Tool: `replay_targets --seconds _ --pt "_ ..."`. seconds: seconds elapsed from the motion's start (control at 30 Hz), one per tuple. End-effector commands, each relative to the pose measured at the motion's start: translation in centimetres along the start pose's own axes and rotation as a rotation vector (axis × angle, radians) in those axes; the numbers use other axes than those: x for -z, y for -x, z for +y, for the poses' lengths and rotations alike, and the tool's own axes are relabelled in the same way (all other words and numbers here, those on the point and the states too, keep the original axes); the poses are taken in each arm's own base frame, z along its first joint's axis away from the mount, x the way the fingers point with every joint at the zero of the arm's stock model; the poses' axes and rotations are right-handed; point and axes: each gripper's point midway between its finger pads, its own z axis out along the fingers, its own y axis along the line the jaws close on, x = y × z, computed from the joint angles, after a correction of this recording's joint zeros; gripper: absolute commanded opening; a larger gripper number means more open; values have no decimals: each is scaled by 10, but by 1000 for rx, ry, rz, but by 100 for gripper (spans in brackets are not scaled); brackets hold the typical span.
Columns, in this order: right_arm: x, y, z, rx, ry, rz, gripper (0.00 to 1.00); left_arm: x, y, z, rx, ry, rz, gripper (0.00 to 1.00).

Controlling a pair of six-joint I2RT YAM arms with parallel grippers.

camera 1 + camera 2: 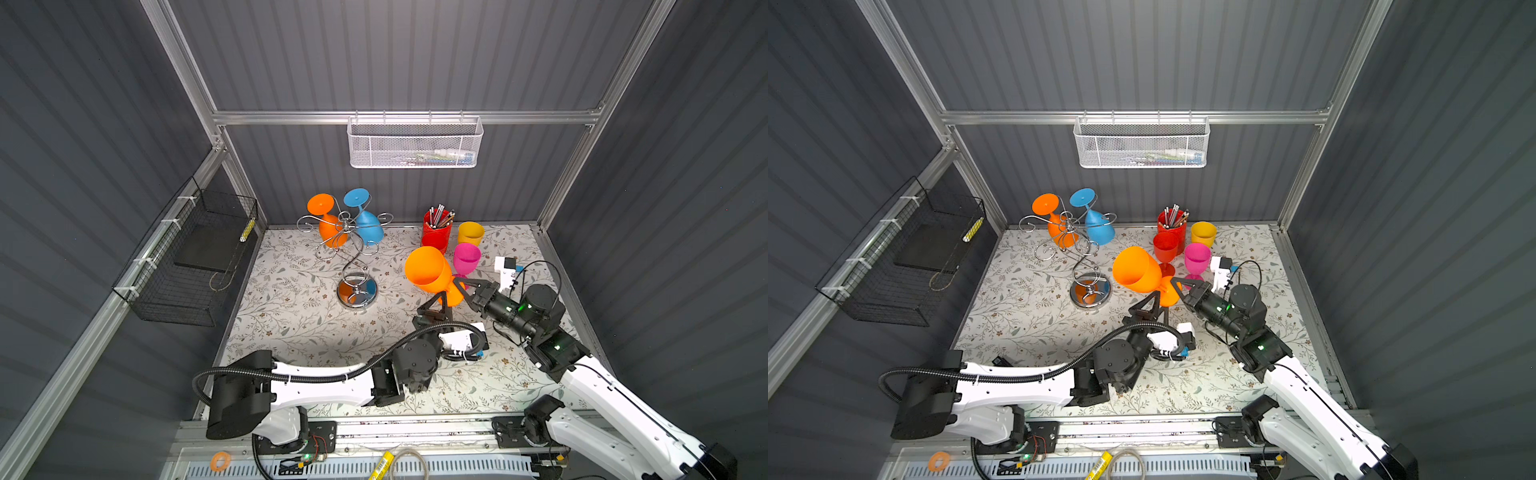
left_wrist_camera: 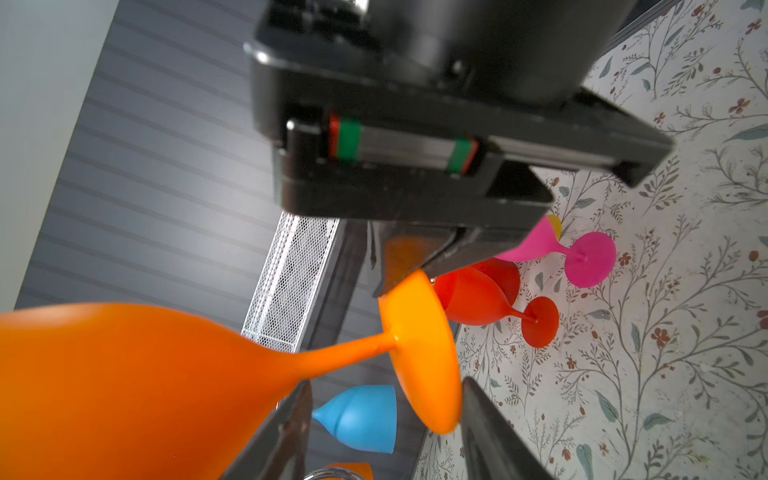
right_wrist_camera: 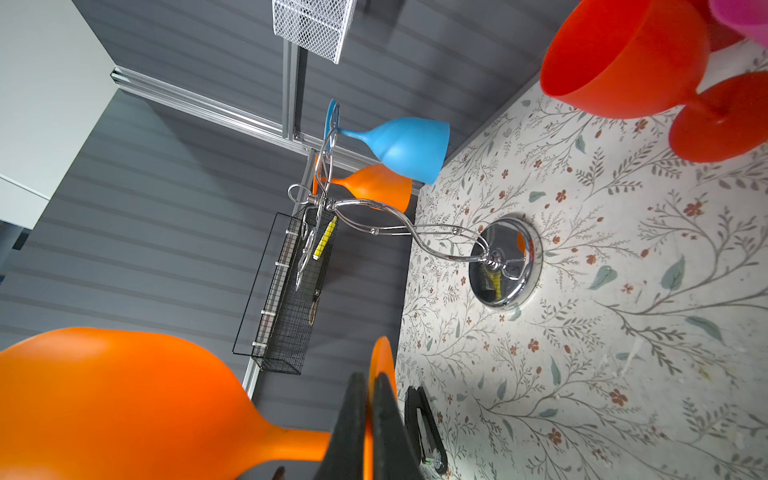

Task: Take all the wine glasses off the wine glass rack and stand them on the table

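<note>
Left wrist view: left hand (image 2: pixel 386 384) gapes around the orange wine glass (image 2: pixel 124 395), right hand (image 2: pixel 409 278) pinching its foot.

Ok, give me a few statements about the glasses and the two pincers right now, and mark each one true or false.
1. The right pincer is clamped on the foot of the tilted orange glass. True.
2. The left pincer is shut on that glass's stem. False: its jaws stand open on either side of the foot.
3. Nothing hangs on the rack. False: a second orange glass and a blue glass hang upside down on it.
4. A pink glass stands upright on the table. True.
5. The white mesh basket sits on the table. False: it hangs from the back wall rail.
</note>
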Motion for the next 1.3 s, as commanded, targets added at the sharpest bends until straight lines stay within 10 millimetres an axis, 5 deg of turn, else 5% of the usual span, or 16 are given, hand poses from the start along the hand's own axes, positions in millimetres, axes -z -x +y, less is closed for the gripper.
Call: replay_targets --seconds 0.0,0.5,0.97,1.27 --pt "2 10 -5 32 -23 -65 0 4 3 28 112 21 11 60" --pt "0 17 -25 92 -92 -113 0 20 9 53 410 -167 38 69" --pt "0 18 -38 145 -129 -127 0 31 24 101 704 -263 70 81" --pt "-4 16 -43 165 -126 -122 0 22 6 130 935 -394 81 83"
